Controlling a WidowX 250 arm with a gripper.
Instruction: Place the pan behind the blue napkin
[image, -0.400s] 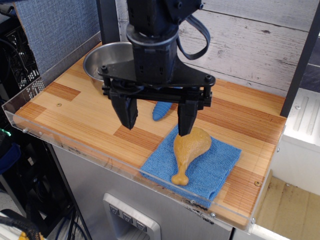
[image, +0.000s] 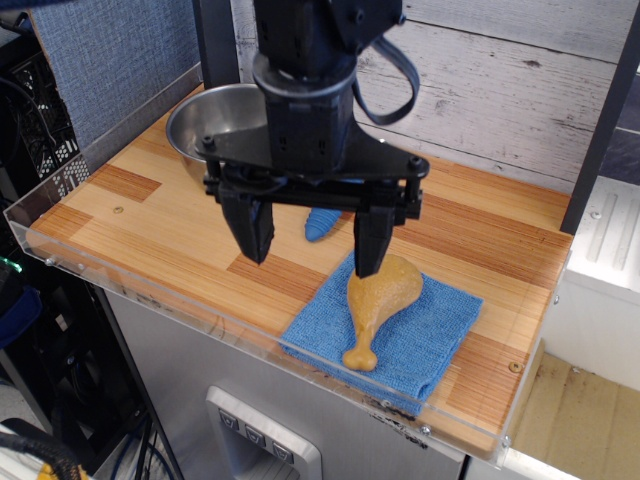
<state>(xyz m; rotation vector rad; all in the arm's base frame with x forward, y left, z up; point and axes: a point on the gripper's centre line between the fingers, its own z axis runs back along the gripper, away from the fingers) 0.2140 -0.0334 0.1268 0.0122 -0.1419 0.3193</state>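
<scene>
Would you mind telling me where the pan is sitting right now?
The pan sits at the back left corner of the wooden tabletop, partly hidden behind the open gripper, well away from the blue napkin at front right.

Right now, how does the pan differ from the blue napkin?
The pan is shiny round metal; the napkin is flat, rectangular blue cloth. The pan sits at the back left corner, partly hidden behind the arm; the napkin lies at the front right edge. The napkin carries a toy drumstick; nothing shows in the visible part of the pan. Both rest on the wooden table.
</scene>
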